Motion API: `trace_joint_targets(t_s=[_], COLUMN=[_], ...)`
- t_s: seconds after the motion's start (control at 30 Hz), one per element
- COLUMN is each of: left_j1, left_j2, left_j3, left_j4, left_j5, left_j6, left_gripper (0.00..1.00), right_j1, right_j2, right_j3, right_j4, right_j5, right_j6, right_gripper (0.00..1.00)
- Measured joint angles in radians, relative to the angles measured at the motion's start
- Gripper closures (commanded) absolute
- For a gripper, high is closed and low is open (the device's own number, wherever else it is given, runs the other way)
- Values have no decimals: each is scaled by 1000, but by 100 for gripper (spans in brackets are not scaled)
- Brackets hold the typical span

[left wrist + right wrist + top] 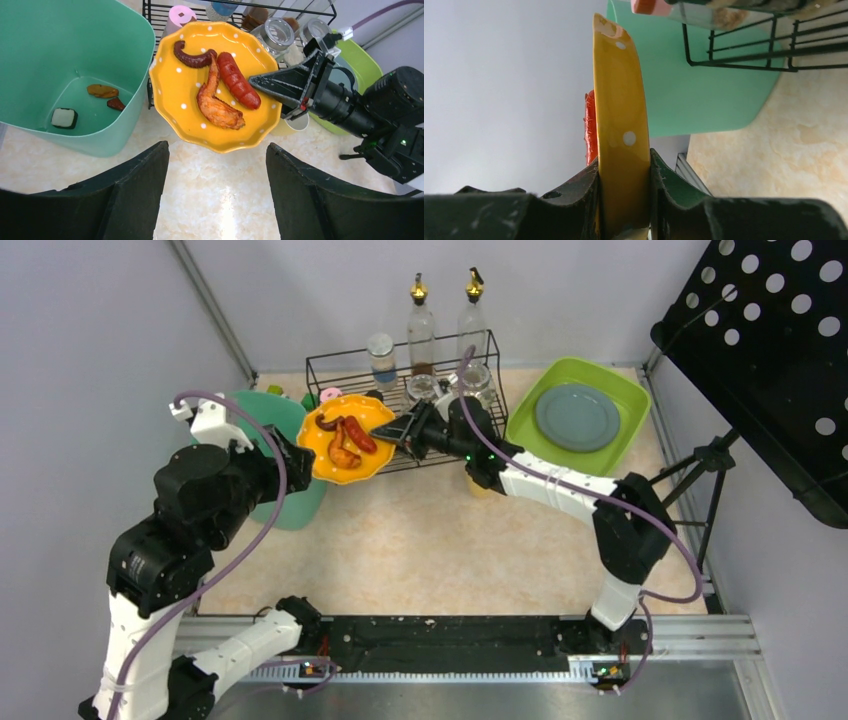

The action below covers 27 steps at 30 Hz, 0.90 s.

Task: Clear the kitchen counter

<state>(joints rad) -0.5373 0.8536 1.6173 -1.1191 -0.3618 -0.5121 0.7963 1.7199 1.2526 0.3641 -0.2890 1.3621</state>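
My right gripper (392,430) is shut on the rim of a yellow dotted plate (345,440) and holds it in the air beside the teal bin (290,505). The plate (215,90) carries a sausage (238,80), a chicken wing (217,105) and an octopus tentacle (192,57). In the right wrist view the plate (621,120) stands edge-on between the pads. My left gripper (217,190) is open and empty, above the beige speckled kitchen counter (440,540), just near of the plate. The teal bin (75,75) holds a few food scraps.
A black wire rack (400,390) with jars and two oil bottles stands at the back. A lime-green tub (580,410) with a grey plate (577,417) sits at the back right. A cup (295,124) stands under the right arm. A black perforated panel (770,360) on a tripod is right.
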Motion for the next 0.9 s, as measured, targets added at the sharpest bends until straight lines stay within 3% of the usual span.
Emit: trace_joint_targets(t_s=[0.73, 0.9], left_j1=[0, 0], left_j2=[-34, -45], left_j3=[11, 11], left_j4=[-12, -15], left_j5=[-19, -22], left_j6=[18, 18], left_gripper=[23, 23], right_j1=[68, 74], right_j2=[553, 647], right_j3=[916, 1040], right_j4=[-308, -352], right_j5=[-27, -16], right_j6=[-20, -51], right_gripper=[100, 100])
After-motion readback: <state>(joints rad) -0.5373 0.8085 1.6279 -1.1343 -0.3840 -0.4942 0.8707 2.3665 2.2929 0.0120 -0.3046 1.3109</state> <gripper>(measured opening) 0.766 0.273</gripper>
